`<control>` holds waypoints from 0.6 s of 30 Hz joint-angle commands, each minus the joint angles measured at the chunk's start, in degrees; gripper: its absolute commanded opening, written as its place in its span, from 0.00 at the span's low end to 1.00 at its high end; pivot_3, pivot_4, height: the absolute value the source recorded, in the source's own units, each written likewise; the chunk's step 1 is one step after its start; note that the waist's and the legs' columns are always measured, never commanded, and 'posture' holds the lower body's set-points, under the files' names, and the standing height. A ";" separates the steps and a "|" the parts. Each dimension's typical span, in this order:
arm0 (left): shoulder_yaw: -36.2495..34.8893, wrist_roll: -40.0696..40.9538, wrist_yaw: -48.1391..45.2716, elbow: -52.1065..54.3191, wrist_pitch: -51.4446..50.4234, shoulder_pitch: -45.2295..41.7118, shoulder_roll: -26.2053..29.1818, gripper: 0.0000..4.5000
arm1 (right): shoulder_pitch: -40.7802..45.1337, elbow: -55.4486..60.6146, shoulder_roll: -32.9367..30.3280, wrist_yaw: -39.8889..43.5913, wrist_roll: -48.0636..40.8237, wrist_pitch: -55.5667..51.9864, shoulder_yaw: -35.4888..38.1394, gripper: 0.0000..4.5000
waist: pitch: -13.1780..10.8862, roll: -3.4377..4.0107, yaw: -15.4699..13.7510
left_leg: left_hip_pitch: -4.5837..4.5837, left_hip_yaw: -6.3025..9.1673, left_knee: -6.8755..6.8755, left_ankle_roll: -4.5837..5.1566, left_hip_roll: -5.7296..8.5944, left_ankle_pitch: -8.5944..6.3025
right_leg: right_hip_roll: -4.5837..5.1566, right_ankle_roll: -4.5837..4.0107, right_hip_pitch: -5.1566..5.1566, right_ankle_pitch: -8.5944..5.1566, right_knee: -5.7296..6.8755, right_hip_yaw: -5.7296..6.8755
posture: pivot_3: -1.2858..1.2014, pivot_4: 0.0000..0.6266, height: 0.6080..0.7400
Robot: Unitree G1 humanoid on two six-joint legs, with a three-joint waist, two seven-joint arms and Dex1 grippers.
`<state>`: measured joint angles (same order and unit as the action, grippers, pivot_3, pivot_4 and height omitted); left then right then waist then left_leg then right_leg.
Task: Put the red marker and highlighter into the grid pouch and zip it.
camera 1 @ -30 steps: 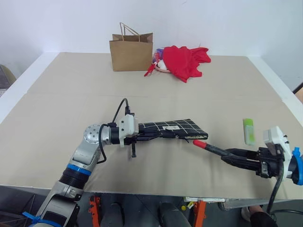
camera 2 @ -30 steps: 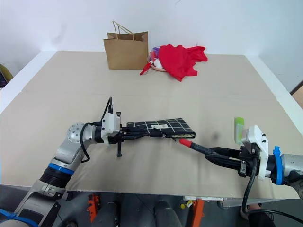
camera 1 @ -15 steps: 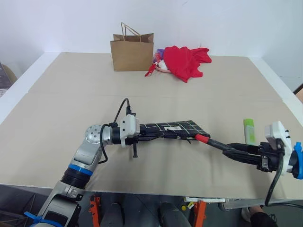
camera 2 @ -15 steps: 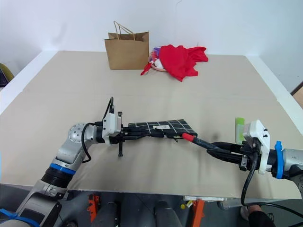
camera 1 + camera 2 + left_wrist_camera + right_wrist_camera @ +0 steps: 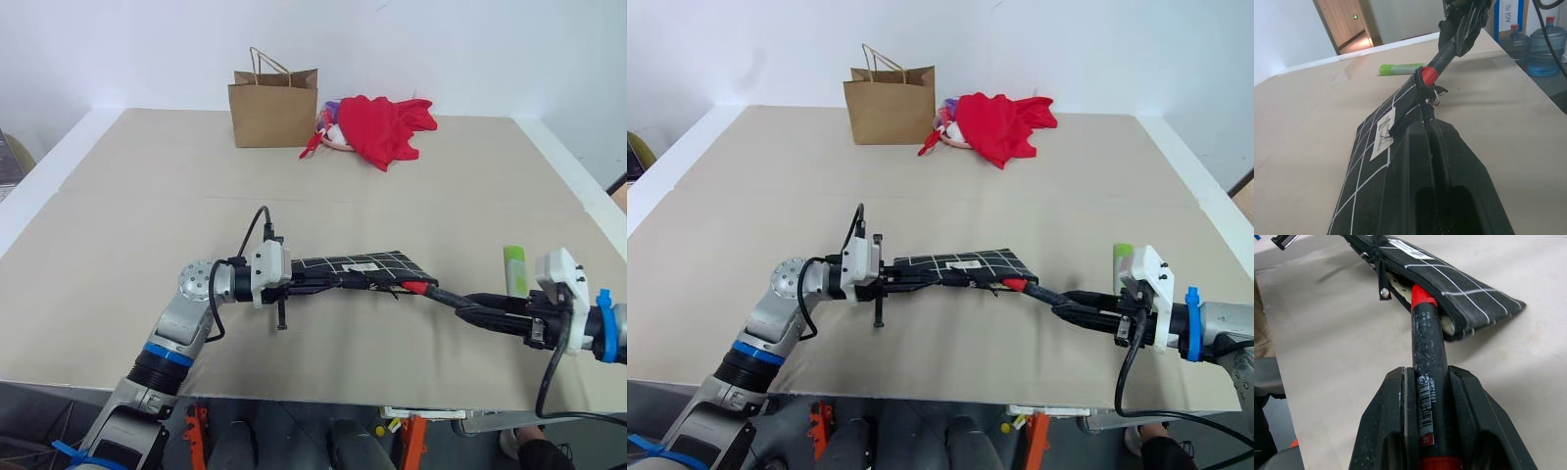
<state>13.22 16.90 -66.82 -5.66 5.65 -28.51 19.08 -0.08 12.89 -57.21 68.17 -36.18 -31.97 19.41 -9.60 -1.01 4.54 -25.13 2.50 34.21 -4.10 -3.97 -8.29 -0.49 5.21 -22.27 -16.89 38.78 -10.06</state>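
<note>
I've brought the right gripper [image 5: 1426,406] in toward the grid pouch [image 5: 367,266], so the red marker [image 5: 1426,345] clamped in its jaws now has its red tip inside the pouch's open mouth. My left gripper [image 5: 299,283] pinches the pouch's other end, jaws closed. The highlighter [image 5: 515,270] lies on the counter [image 5: 127,196] right of the pouch.

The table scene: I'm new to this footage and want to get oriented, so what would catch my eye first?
Mid-table, the left gripper holds the grid pouch up by one end while the right gripper pushes the red marker, red tip first, into its open zipper mouth. The light-green highlighter lies on the table near the right arm. At the far edge stand a brown paper bag and a red cloth heap.
</note>
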 commanded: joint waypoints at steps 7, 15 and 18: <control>1.27 0.44 -0.43 2.60 0.52 -0.28 -0.87 0.00 | 7.70 3.33 3.23 -2.73 0.10 -1.21 -7.96 0.14 | 0.00 0.01 -0.09 | -0.03 0.03 -0.01 0.00 0.00 0.00 | 0.00 0.00 -0.01 -0.01 0.00 0.02 | 0.52 0.24 1.00; 1.68 0.44 0.00 2.67 0.55 -0.37 -1.24 0.00 | 11.87 2.83 4.27 -2.86 0.41 -2.46 -12.08 0.14 | 0.00 0.02 -0.08 | -0.03 0.06 0.00 0.00 0.00 0.00 | 0.00 0.00 0.00 0.00 0.01 0.06 | 0.52 0.24 1.00; 1.70 0.45 0.13 2.83 0.39 -0.27 -1.26 0.00 | 11.40 4.27 3.19 -0.97 -1.87 -3.21 -10.36 0.46 | 0.00 0.02 -0.10 | -0.03 0.06 0.00 0.00 0.01 0.00 | 0.00 0.00 0.00 -0.01 0.00 0.06 | 0.52 0.24 1.00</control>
<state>15.09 16.83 -66.75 -5.14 5.76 -28.43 18.07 11.28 14.69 -52.89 65.42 -35.74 -34.69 6.67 -9.60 -0.99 4.45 -25.17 2.56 34.20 -4.10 -3.97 -8.29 -0.48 5.21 -22.27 -16.89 38.79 -10.00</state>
